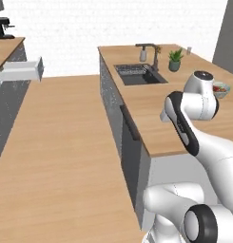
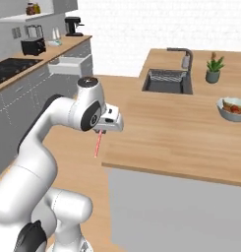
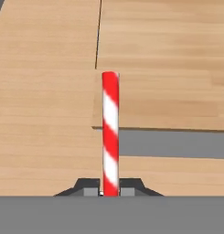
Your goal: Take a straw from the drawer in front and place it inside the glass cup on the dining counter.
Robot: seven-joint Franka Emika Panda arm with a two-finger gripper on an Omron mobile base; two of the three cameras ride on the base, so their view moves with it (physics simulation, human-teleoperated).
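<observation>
- Left base view: my arm rises from the lower right and bends over the near end of the dining counter (image 1: pixel 151 123); my claw itself is hidden behind my own wrist here, so from this side I cannot tell how my fingers stand; the drawer (image 1: pixel 22 70) stands pulled out from the cabinets at far left, well apart from me; the dark sink (image 1: pixel 139 75) is set into the far part of the island top, with a faucet (image 1: pixel 153 54) and a grey soap dispenser (image 1: pixel 143 55) behind it and a small potted plant (image 1: pixel 174 60) just to their right; the glass cup (image 1: pixel 189 49) stands near the far right corner of the top, tiny at this range; a bowl of food (image 1: pixel 221 89) peeks out behind my elbow.
- Right base view: my claw (image 2: pixel 101 131) points down just off the near left corner of the island; the straw (image 2: pixel 98 143) hangs from it, slightly tilted, its lower end over the floor beside the counter's edge; the open drawer (image 2: pixel 70 64) is across the aisle under the counter with the black hob (image 2: pixel 11 68).
- Hand view: my fingers (image 3: pixel 91 188) are drawn in tight on the straw (image 3: pixel 110 132), one pad on each side of its base; the striped length runs straight away from me, its far end lying over the counter's corner, with wooden floor to the left and below.
</observation>
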